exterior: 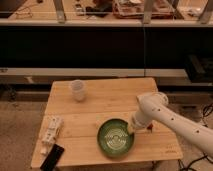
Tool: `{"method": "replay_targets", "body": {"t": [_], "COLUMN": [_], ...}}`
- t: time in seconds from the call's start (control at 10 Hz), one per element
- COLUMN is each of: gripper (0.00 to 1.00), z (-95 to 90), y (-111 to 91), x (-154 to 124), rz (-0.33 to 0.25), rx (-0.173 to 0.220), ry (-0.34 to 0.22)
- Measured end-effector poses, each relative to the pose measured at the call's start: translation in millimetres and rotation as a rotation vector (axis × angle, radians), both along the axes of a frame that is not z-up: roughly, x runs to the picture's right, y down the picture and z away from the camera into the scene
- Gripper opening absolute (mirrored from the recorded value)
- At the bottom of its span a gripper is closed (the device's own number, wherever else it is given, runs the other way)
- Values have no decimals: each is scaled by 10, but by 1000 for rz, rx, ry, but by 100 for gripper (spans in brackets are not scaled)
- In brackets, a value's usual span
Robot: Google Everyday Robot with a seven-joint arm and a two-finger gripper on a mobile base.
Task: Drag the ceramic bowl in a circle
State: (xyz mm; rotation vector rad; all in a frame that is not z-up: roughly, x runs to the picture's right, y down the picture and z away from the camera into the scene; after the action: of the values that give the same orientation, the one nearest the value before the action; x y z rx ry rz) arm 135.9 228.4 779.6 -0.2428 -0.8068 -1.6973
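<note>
Ceramic bowl [115, 139] has the gripper [131, 130] at its right rim (contact unclear).
</note>
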Motion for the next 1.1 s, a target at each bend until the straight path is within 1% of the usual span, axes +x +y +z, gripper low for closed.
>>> {"method": "replay_targets", "body": {"t": [0.1, 0.2, 0.3, 0.4, 0.5, 0.6, 0.8, 1.0, 1.1], "gripper": [0, 0, 0, 0, 0, 0, 0, 0, 0], "z": [-63, -131, -158, -174, -178, -175, -129, -21, 98], "y": [24, 3, -47, -139, -277, -372, -628, -793, -886], "x": [-154, -386, -549, -734, -959, -1100, -1423, -1645, -1705], "rz": [-14, -29, -32, -33, -32, -29, -9, -6, -2], "rx": [2, 9, 16, 27, 42, 52, 72, 78, 76], "ry": [-37, -88, -123, -159, -202, -229, -290, -315, -309]}}
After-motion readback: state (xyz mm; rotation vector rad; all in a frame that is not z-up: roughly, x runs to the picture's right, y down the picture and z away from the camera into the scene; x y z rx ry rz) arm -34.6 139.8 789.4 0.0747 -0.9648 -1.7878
